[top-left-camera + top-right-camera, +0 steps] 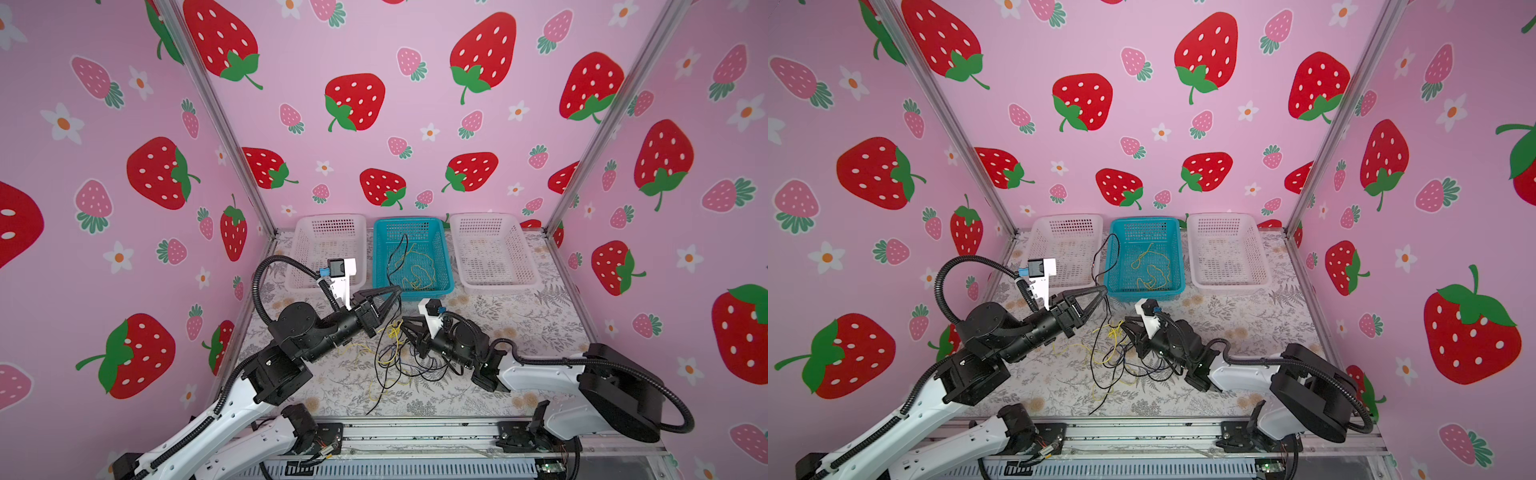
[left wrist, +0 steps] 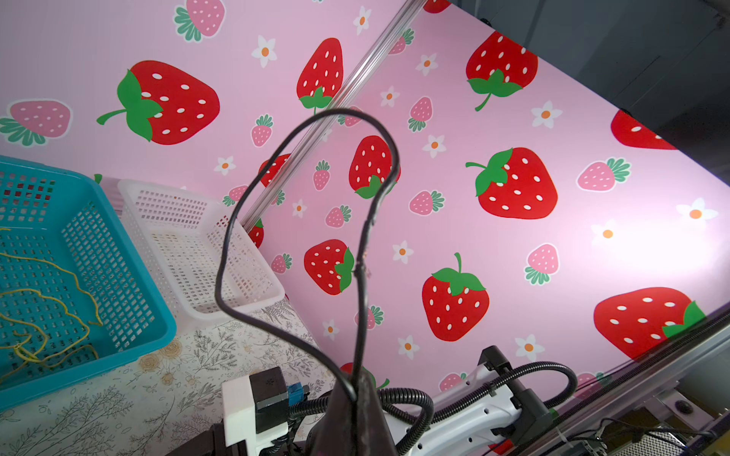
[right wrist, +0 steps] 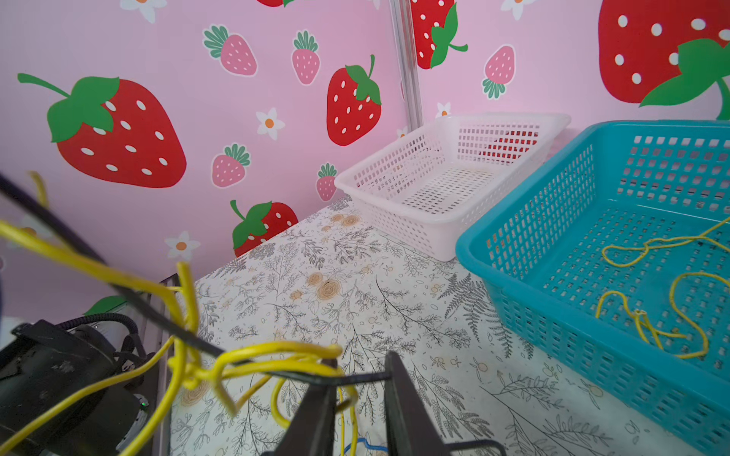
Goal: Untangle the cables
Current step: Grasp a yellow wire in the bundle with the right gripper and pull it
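A tangle of black, yellow and blue cables (image 1: 395,361) (image 1: 1117,357) lies on the floral table between the arms. My left gripper (image 1: 397,289) (image 1: 1104,289) (image 2: 355,389) hangs raised by the blue basket's front edge, shut on a black cable (image 2: 225,252) that loops up over the basket and trails down into the tangle. My right gripper (image 1: 403,322) (image 1: 1127,322) (image 3: 361,365) is raised at the tangle's top. Its jaws stand narrowly apart, with a black cable (image 3: 355,380) crossing the gap and yellow cables (image 3: 276,351) looped round one finger. A separate yellow cable (image 1: 415,266) (image 3: 651,300) lies in the blue basket.
Three baskets line the back wall: a white one (image 1: 299,249) on the left, the blue basket (image 1: 432,291) (image 2: 118,252) (image 3: 553,197) in the middle, another white one (image 1: 523,257) on the right. Pink strawberry walls close in three sides. A metal rail (image 1: 415,432) runs along the front.
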`<action>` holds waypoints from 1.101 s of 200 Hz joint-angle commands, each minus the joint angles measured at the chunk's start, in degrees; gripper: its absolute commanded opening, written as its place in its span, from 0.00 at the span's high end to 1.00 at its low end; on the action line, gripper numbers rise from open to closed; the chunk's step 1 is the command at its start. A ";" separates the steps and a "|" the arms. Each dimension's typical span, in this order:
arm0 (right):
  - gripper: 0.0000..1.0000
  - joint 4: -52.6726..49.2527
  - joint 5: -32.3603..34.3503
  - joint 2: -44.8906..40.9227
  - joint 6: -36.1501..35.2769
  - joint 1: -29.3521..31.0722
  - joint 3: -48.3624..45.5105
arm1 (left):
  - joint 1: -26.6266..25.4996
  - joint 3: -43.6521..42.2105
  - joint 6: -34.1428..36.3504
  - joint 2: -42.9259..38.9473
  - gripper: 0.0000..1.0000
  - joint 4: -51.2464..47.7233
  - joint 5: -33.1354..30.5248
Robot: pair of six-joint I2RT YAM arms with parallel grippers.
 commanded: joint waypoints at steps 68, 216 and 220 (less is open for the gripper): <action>0.93 2.13 1.89 1.15 1.44 0.26 2.07 | 0.12 1.40 0.60 -2.65 1.00 4.17 -0.37; 1.00 0.03 8.54 0.86 3.11 0.00 -6.33 | 0.20 15.94 14.14 -3.59 1.00 -4.17 -5.85; 1.00 -0.57 9.23 0.61 3.16 -0.05 -6.51 | 0.16 16.50 14.97 -3.39 1.00 -5.07 -6.16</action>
